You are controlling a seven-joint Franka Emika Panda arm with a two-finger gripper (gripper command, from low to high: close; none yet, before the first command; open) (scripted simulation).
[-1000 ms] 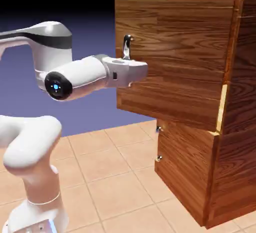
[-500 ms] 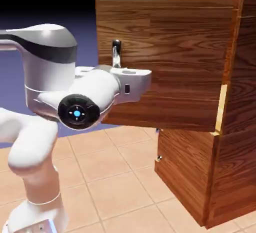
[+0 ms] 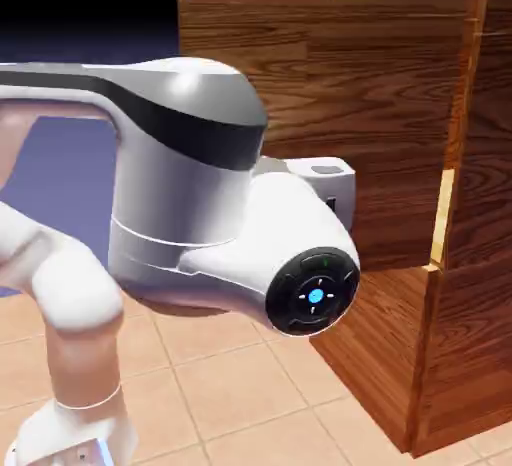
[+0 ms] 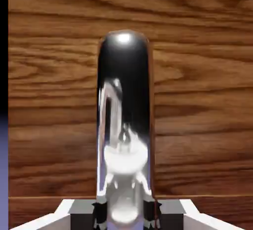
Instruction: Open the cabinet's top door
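Silver handle [image 4: 124, 91], hidden in the exterior view, shows in the hand view, gripped by the gripper [image 4: 124, 214].

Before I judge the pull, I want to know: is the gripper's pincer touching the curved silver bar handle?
Touching. The hand view shows the pincer closed on the curved silver bar handle, a dark fingertip pressed against each side.

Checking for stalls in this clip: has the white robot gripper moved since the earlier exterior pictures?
Yes; the white robot gripper has shifted toward the exterior view's right, nearer the cabinet's pale upright edge strip.
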